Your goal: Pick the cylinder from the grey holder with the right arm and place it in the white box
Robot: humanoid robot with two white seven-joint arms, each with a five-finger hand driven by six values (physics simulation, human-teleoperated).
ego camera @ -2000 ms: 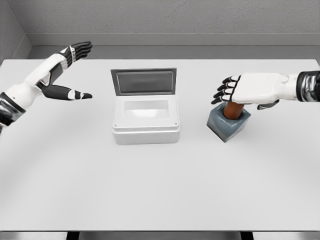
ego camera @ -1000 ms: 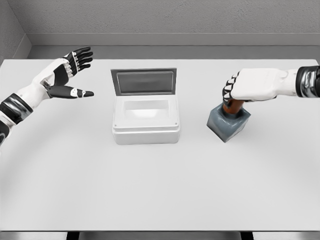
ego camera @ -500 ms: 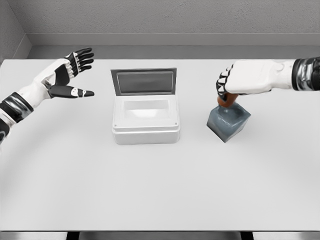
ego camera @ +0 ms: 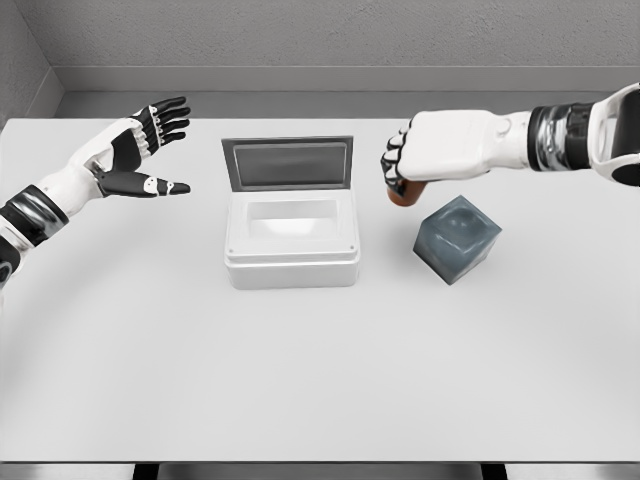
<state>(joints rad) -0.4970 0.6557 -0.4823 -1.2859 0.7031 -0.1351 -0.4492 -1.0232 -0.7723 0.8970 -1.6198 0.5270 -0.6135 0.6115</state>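
My right hand (ego camera: pixel 405 172) is curled around the brown cylinder (ego camera: pixel 404 195), of which only the lower end shows beneath the fingers. It hangs above the table between the white box (ego camera: pixel 290 240) and the grey holder (ego camera: pixel 458 238). The holder stands empty, its round socket visible on top. The white box sits at mid-table with its lid (ego camera: pixel 287 163) raised at the back and its inside bare. My left hand (ego camera: pixel 150 150) hovers at the far left with fingers spread, holding nothing.
The white table (ego camera: pixel 320 370) stretches wide in front of the box and holder. A grey wall runs behind the table's far edge.
The right hand has closed on the cylinder, lifted it out of the grey holder and carried it left toward the box. The left hand has barely moved.
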